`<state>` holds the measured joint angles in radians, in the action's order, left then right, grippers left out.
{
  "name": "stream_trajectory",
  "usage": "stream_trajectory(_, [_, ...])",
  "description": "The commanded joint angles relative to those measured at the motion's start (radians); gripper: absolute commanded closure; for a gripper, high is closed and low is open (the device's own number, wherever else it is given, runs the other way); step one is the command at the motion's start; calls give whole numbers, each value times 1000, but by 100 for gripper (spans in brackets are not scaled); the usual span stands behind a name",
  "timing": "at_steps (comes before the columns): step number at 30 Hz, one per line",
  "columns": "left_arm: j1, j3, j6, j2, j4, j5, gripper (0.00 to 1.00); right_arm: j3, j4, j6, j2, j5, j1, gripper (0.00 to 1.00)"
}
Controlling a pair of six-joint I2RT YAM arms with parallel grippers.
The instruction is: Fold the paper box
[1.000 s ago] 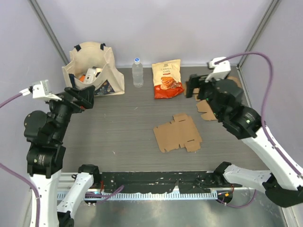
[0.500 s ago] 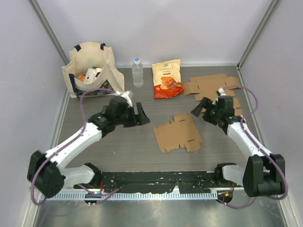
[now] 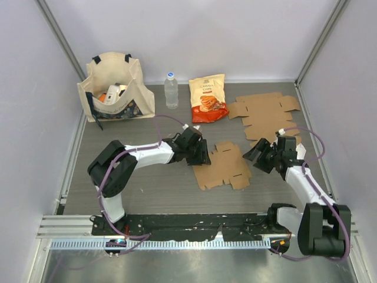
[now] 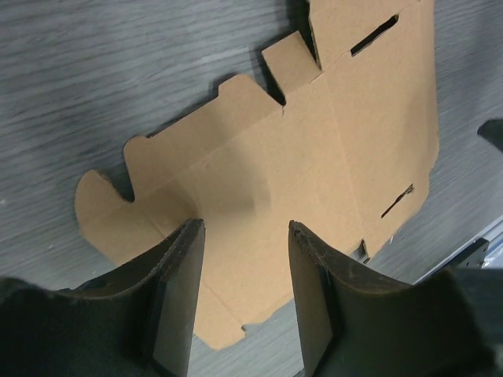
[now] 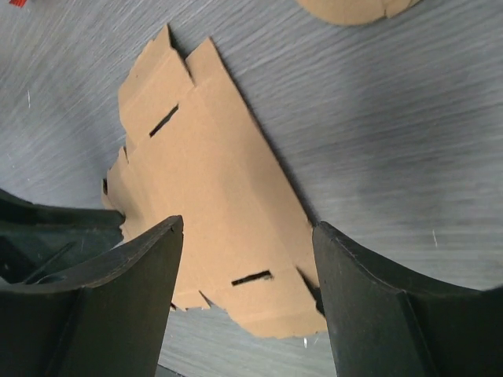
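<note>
**Both tools down at the box**

A second ago my arms stood raised at the sides; now both reach in low. My left tool (image 3: 200, 154) is at the 9 o'clock edge of the flat box (image 3: 222, 165), jaws narrowing but apart, gripping nothing. My right tool (image 3: 257, 157) hangs released at its 3 o'clock edge. The box lies unfolded mid-counter (image 3: 147, 183), so I judge folding can begin. Spare cardboard (image 3: 265, 112) lies at 1 o'clock, a snack bag (image 3: 208, 98) and bottle (image 3: 171, 89) at 12 and a tote (image 3: 115, 88) at 10, between plain pale walls.
</note>
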<state>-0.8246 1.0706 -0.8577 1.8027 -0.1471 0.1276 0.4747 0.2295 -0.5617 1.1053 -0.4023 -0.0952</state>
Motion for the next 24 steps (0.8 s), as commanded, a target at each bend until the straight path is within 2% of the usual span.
stream_trajectory(1, [-11,23,-29,24,99,-2,50,13,177,-44,-113,126,35,28])
stream_trajectory(10, [-11,-78,-75,12,142,-25,51,-71,211,-131,-160,125,123,28])
stream_trajectory(16, [-11,-93,-72,-3,142,-39,51,-102,286,-164,-237,152,127,28])
stream_trajectory(24, [-13,-100,-80,-3,175,-23,51,-189,29,-220,-199,-113,127,32])
